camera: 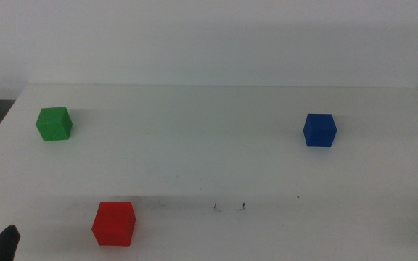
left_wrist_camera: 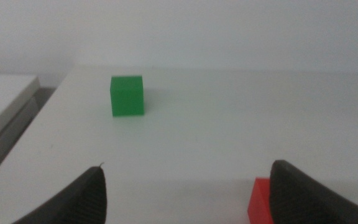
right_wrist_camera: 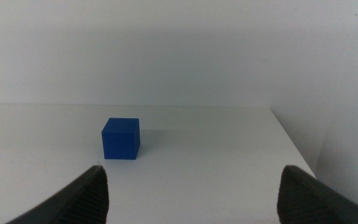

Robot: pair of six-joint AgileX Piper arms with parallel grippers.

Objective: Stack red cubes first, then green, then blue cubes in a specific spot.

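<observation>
On the white table (camera: 209,123) sit 3 cubes well apart, 1 red cube (camera: 113,223) near the 2 black ticks (camera: 228,207), 1 green cube (camera: 54,123) far left, 1 blue cube (camera: 319,130) right, while the left gripper (left_wrist_camera: 185,193) and right gripper (right_wrist_camera: 191,193) hang spread wide, holding nothing.

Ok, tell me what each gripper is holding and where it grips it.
Nothing is held. The left gripper and right gripper are both open and empty, clear of all three cubes.
</observation>
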